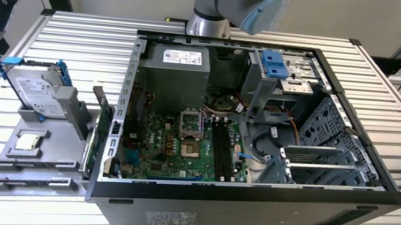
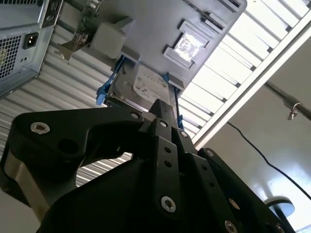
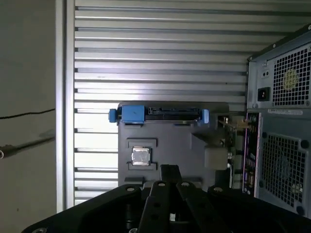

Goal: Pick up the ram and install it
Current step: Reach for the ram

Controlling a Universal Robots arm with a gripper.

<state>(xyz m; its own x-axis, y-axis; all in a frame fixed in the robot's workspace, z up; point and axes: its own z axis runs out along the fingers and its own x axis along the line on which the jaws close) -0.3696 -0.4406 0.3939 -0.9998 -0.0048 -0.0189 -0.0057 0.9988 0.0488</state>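
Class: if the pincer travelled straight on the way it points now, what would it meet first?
The pincer would probably meet the grey tray, near its processor chip and hard drive; depth is unclear.

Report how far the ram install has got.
Done: nothing visible; the black motherboard slots look empty. In hand: the gripper hangs over the grey tray, carrying nothing I can see. Left: the ram appears to lie in the long holders at the tray's front, unpicked; grasp and install remain.
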